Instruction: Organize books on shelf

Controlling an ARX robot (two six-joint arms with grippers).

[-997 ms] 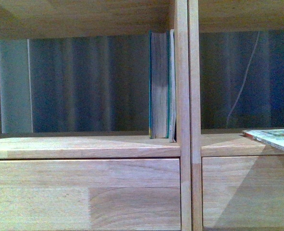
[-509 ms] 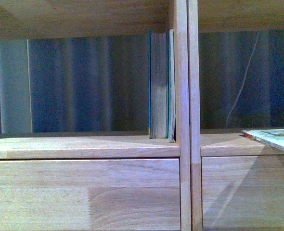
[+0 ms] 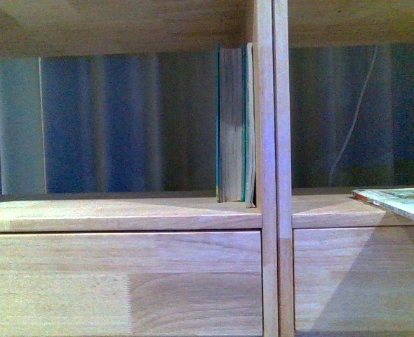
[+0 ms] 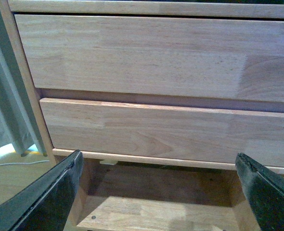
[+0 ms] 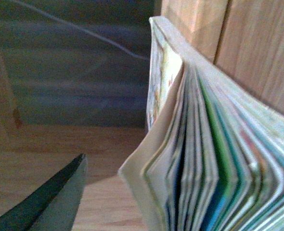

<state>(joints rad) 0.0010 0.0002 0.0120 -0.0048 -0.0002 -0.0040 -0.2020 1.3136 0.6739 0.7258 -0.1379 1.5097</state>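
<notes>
A teal-covered book (image 3: 233, 126) with yellowed page edges stands upright at the right end of the shelf's (image 3: 123, 214) left compartment, against the divider. A thin booklet (image 3: 398, 200) lies flat on the right compartment's board, partly cut off by the picture's edge. No gripper shows in the front view. In the right wrist view the booklet (image 5: 204, 159) is very close, with its pages fanned. My right gripper is open. Its one visible finger (image 5: 50, 202) is apart from the pages; the other is out of view. My left gripper (image 4: 156, 192) is open and empty before the lower drawer fronts (image 4: 151, 130).
The compartments are open-backed, with a pleated blue-grey curtain (image 3: 123, 119) and a thin white cable (image 3: 354, 112) behind them. The upright divider (image 3: 274, 168) separates the two columns. In the left wrist view the shelf's underside frame (image 4: 151, 211) and the floor (image 4: 12, 178) show.
A dark gripper tip that showed at the front view's right edge, on the booklet, is gone from view. The books have not visibly moved.
</notes>
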